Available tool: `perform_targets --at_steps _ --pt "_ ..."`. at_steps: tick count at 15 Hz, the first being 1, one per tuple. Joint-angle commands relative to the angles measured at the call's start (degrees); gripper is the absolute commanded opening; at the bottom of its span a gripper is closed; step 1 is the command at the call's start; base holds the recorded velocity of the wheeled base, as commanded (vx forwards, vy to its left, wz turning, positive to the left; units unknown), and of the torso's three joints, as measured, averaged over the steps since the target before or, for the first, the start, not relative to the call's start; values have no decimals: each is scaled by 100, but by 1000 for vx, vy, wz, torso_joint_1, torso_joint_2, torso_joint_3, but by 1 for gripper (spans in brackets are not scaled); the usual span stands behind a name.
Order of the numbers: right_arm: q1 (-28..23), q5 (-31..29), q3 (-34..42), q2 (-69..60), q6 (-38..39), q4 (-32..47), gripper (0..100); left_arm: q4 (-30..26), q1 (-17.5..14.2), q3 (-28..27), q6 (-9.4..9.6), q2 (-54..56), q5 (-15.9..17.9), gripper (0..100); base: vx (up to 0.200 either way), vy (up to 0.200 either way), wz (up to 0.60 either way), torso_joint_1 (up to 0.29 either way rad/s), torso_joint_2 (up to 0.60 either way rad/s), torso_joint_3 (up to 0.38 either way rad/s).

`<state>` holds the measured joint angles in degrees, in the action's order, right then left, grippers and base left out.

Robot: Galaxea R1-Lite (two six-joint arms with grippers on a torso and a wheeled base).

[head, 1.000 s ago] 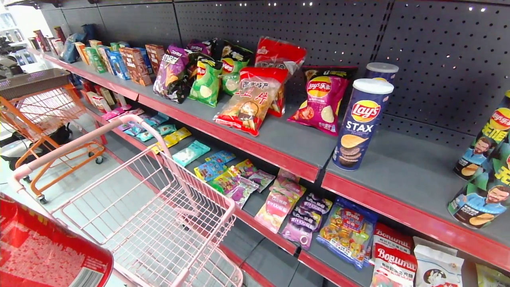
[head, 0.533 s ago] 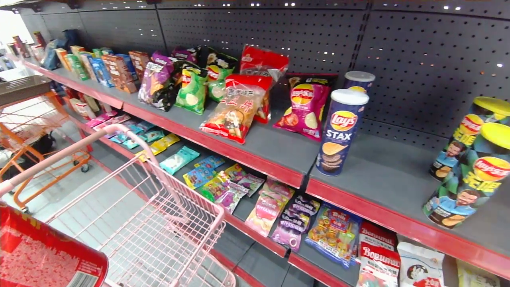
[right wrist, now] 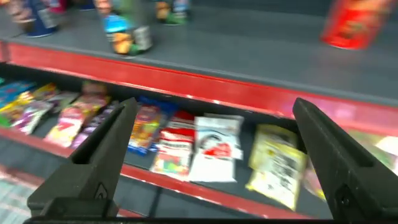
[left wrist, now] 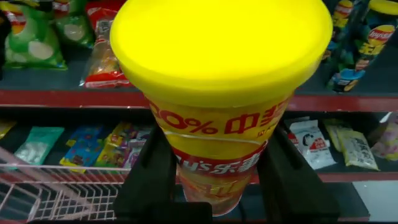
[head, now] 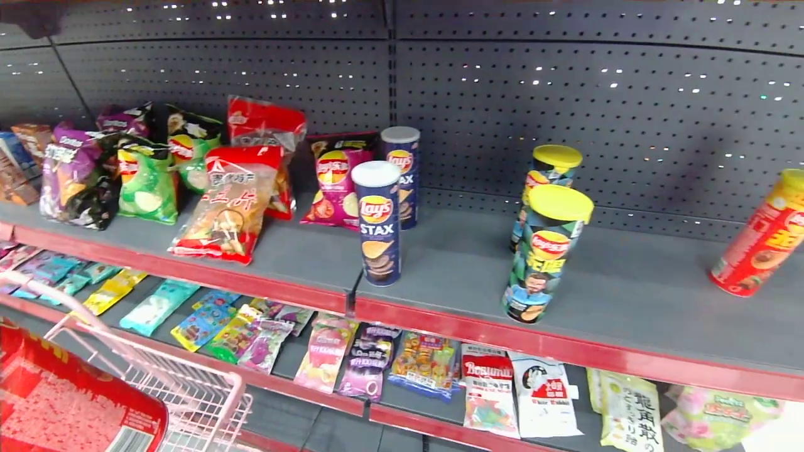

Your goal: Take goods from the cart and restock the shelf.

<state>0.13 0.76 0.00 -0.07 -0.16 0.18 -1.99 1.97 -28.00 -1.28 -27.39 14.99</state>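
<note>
right gripper [right wrist: 214, 106] jaws spread wide | shelf [right wrist: 249, 56] grey deck, red front edge, at 12 o'clock from gripper | red can [right wrist: 351, 25] on deck at 1 o'clock, blurred | dark cans [right wrist: 127, 34] at 11 o'clock | tier below: white packet [right wrist: 214, 149] at 6 o'clock, yellow packet [right wrist: 277, 165] at 5 o'clock, pink packets [right wrist: 74, 121] at 8 o'clock

I'm in a shop aisle: a long grey shelf [head: 628, 295] with red edging runs along a pegboard wall [head: 628, 94]. It is stocked with crisp bags [head: 225, 204] and crisp tubes [head: 379, 223]. Sweet packets [head: 326, 351] lie on the tier below, and a pink wire cart [head: 239, 386] stands beside me.
</note>
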Motion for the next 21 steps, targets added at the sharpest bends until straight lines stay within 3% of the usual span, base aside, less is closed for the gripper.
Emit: perform_targets --at_steps 1,5,8,10,11,12,13,17,20,21 --pt "-5 4 0 7 -2 -1 100 -3 5 23 -4 15 -14 0 0 0 -600 154 -364 -198" --pt "4 4 0 7 7 -1 100 -3 5 23 5 50 -14 0 0 0 -450 162 -348 -193" --pt "4 4 0 7 7 -1 100 -65 -4 67 40 41 -304 0 0 0 0 54 -132 -62" --pt "4 4 0 7 7 -1 100 -74 5 120 207 50 -313 0 0 0 0 0 0 0" --pt "4 4 0 7 7 -1 100 -56 5 269 348 138 -278 0 0 0 0 0 0 0" --pt "4 4 0 7 7 -1 100 -65 5 313 620 138 -313 0 0 0 0 0 0 0" --pt "4 4 0 7 7 -1 100 -47 5 304 708 146 -330 0 0 0 0 0 0 0" --pt "4 4 0 7 -2 -1 100 -30 5 260 778 164 -330 0 0 0 0 0 0 0" --pt "4 4 0 7 -11 -1 100 -47 -4 269 1077 138 -383 0 0 0 0 0 0 0" --pt "4 4 0 7 -11 -1 100 -47 -4 269 1095 138 -410 0 0 0 0 0 0 0"
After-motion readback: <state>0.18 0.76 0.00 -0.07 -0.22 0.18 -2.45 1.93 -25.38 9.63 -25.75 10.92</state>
